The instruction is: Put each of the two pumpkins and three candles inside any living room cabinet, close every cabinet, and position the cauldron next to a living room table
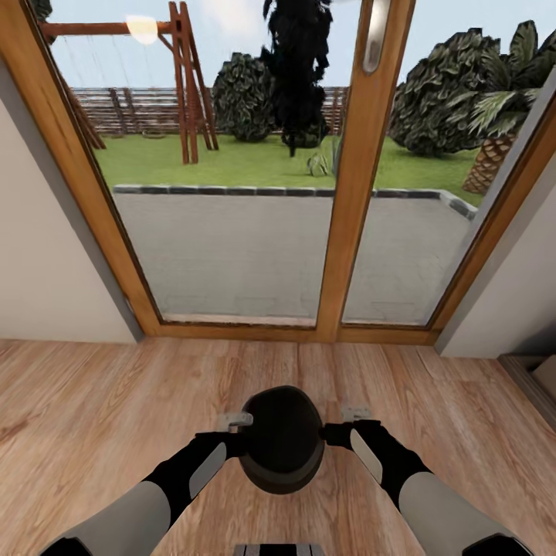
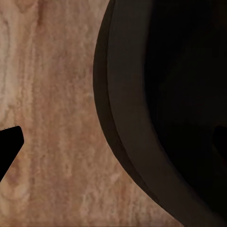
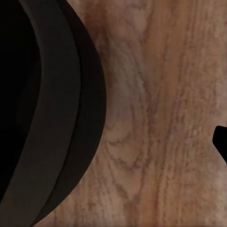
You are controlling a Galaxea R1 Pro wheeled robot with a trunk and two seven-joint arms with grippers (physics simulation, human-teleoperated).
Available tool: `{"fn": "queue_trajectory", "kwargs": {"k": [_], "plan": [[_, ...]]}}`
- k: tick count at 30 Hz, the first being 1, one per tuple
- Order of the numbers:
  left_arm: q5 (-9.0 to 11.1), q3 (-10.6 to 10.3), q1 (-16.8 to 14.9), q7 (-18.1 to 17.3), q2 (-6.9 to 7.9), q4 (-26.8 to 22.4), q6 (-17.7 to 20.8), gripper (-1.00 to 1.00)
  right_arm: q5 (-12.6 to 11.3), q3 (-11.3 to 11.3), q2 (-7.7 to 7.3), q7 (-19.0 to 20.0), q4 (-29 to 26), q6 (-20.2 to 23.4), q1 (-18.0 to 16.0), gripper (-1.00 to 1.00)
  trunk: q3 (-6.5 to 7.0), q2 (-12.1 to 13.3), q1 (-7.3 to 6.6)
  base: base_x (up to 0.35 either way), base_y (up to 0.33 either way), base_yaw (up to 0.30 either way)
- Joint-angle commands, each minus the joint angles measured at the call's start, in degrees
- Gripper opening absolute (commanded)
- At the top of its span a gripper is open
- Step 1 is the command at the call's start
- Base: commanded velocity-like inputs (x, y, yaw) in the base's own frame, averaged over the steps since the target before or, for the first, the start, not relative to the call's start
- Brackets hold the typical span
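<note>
The black round cauldron [image 1: 282,440] hangs just above the wooden floor, between my two arms and close to my body. My left gripper [image 1: 235,434] grips its rim on one side and my right gripper [image 1: 338,431] grips the opposite side. In the left wrist view the cauldron's dark wall [image 2: 156,109] curves past, with one black fingertip [image 2: 9,146] outside it. The right wrist view looks along the cauldron's rim [image 3: 61,109], and a fingertip [image 3: 221,142] is at the frame's edge.
A wood-framed glass door [image 1: 351,177] stands straight ahead, with a patio and garden beyond it. Pale walls flank it on both sides. Plank floor [image 1: 116,401] stretches left and right. The corner of a dark low piece of furniture [image 1: 533,378] juts in at the right edge.
</note>
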Motion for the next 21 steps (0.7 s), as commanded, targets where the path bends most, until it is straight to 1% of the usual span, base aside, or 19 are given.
{"fn": "queue_trajectory", "kwargs": {"k": [1, 21], "plan": [[0.0, 0.0, 0.0, 0.0, 0.00, 0.0, 0.0, 1.00, 0.1, 0.0, 0.00, 0.0, 0.0, 0.0, 0.0, 1.00, -0.23, 0.0, 0.03, 0.000, 0.000, 0.000], [0.0, 0.1, 0.0, 0.0, 0.00, -0.2, -0.1, 1.00, 0.1, 0.1, 0.00, 0.0, 0.1, 0.0, 0.0, 1.00, -4.67, -0.3, 0.55, 0.000, 0.000, 0.000]]}}
